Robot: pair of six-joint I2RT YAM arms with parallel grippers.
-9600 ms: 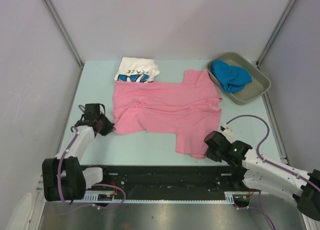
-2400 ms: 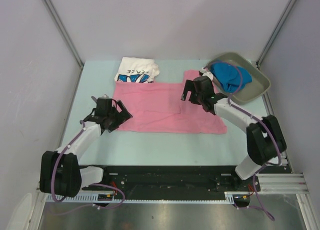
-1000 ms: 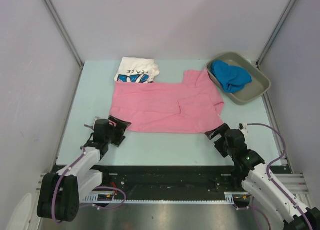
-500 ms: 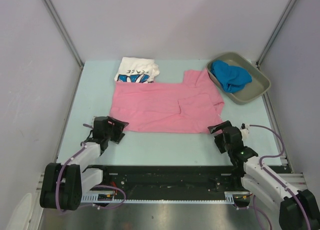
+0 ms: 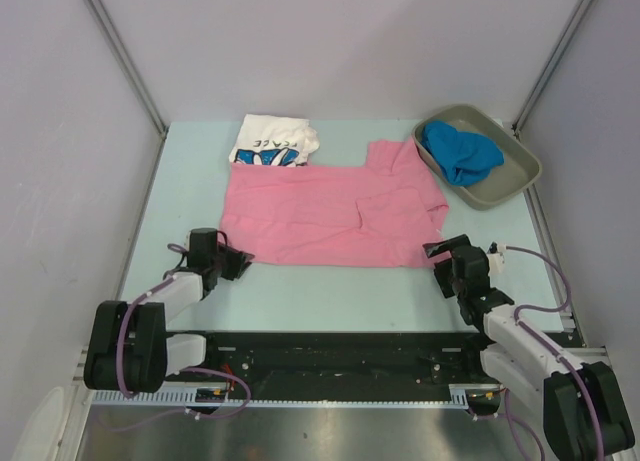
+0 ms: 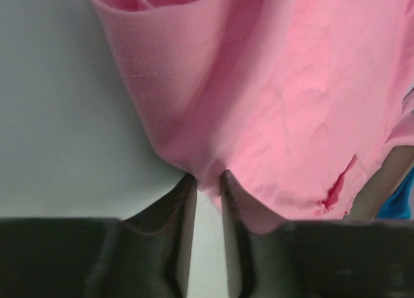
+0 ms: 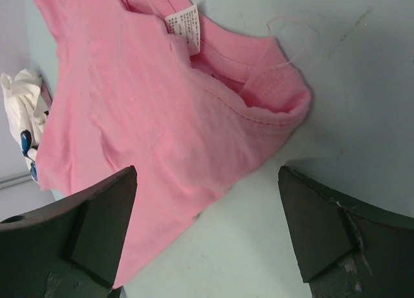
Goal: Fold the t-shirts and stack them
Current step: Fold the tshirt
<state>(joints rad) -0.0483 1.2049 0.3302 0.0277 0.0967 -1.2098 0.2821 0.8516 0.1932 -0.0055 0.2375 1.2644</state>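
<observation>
A pink t-shirt (image 5: 330,216) lies spread across the middle of the table, its near half folded over. My left gripper (image 5: 240,261) sits low at the shirt's near-left corner. In the left wrist view its jaws (image 6: 207,181) are pinched on a small tuck of pink cloth (image 6: 272,85). My right gripper (image 5: 440,253) is at the near-right corner and stands wide open. The pink hem (image 7: 129,104) lies between its fingers (image 7: 207,172), untouched. A white printed t-shirt (image 5: 273,141) lies folded at the back left. A blue t-shirt (image 5: 460,151) is bunched in the tray.
The grey-olive tray (image 5: 510,186) stands tilted at the back right corner. A white care label (image 7: 184,26) shows at the pink shirt's collar. Metal frame posts and pale walls close in both sides, and bare table runs along the near edge.
The left jaws have closed onto the pink shirt's near-left corner. The right gripper has crept forward to the near-right corner and stayed open.
</observation>
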